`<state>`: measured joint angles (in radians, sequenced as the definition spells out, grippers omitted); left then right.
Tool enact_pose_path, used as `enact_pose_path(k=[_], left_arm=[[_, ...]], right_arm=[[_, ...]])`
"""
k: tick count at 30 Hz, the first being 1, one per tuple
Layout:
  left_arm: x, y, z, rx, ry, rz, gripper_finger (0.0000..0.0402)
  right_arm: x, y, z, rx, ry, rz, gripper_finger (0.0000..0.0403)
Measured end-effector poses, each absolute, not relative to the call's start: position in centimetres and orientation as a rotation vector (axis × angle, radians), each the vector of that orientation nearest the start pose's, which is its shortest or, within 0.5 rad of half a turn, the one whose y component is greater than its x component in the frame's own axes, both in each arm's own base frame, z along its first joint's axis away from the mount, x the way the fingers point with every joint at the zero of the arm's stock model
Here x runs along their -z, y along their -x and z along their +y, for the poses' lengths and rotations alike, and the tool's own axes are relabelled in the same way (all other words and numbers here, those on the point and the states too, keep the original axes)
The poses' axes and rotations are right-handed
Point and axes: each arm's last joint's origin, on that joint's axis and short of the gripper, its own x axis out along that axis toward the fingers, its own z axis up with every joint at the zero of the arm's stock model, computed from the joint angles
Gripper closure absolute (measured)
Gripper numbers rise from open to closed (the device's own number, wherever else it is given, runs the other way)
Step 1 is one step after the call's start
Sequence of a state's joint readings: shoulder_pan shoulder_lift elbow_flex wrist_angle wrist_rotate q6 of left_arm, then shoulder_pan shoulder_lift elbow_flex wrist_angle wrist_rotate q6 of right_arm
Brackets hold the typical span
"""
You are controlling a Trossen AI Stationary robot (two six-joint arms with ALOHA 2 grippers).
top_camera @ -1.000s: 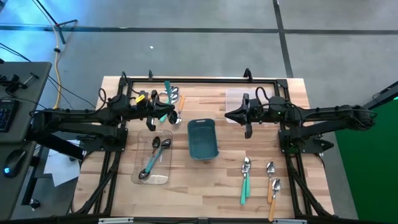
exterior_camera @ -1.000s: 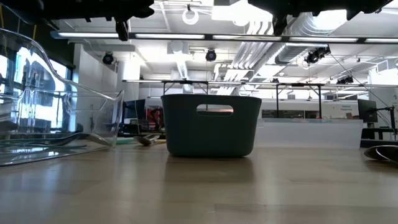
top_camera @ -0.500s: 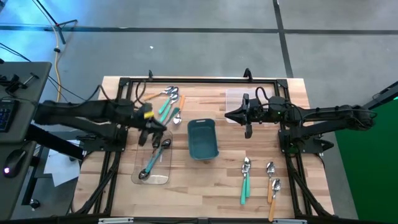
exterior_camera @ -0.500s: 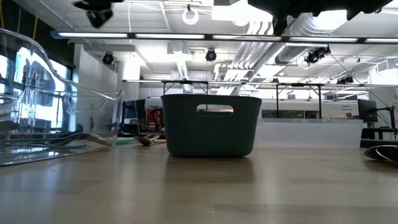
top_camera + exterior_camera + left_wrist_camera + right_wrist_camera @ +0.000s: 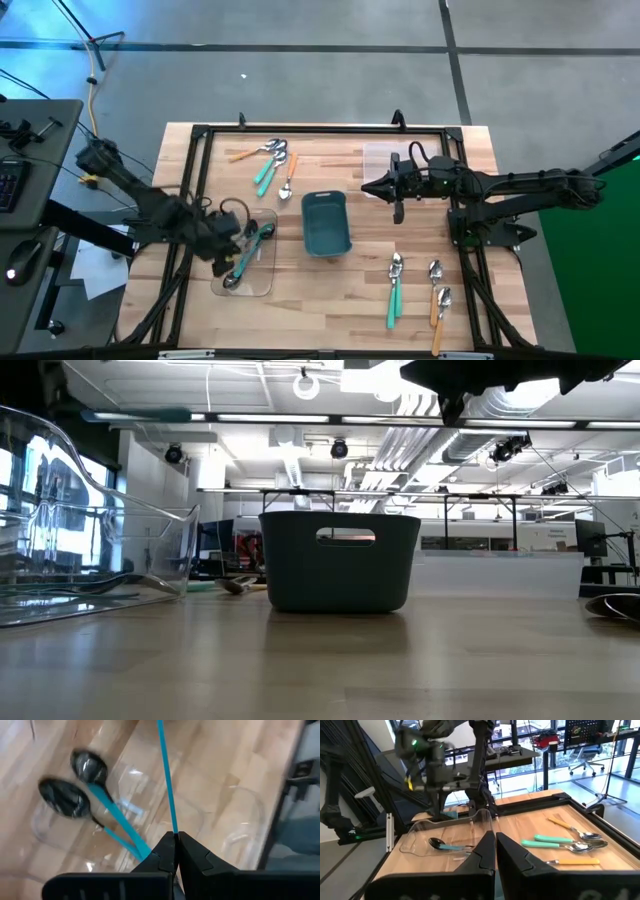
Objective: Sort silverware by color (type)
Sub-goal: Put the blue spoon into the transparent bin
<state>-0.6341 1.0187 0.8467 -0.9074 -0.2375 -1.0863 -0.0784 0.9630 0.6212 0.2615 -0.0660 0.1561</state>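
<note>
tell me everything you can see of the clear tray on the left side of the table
The clear plastic tray is a shallow, see-through rectangle with rounded corners, lying flat on the wooden table beside the teal bin. Three teal-handled spoons lie inside. The left pincer, shut on a fourth teal spoon, hovers over it.

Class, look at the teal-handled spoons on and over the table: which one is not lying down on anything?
The teal-handled spoon pinched by its handle in the left gripper, over the clear plastic tray. The other teal spoons lie in that tray or on the wooden table.
</note>
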Motion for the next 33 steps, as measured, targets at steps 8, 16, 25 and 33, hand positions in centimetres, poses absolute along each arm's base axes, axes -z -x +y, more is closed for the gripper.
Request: enact_pose_path(k=[8, 16, 25, 33], left_arm=[[-22.2, -16.6, -11.4, -0.463, 0.6, 1.056, 0.0402], [-20.4, -17.7, -12.3, -0.483, 0.613, 1.113, 0.0402], [-18.9, -18.6, -12.6, -0.509, 0.629, 1.192, 0.0402], [-17.1, -19.5, -12.5, -0.586, 0.64, 1.264, 0.0402]], right_arm=[[-28.4, -21.6, -1.5, 0.03, -0.163, 0.104, 0.0403], [-28.3, -21.6, -1.5, 0.031, -0.164, 0.118, 0.0403], [-28.3, -21.6, -1.5, 0.032, -0.168, 0.118, 0.0403], [-28.3, -21.6, -1.5, 0.032, -0.186, 0.119, 0.0403]])
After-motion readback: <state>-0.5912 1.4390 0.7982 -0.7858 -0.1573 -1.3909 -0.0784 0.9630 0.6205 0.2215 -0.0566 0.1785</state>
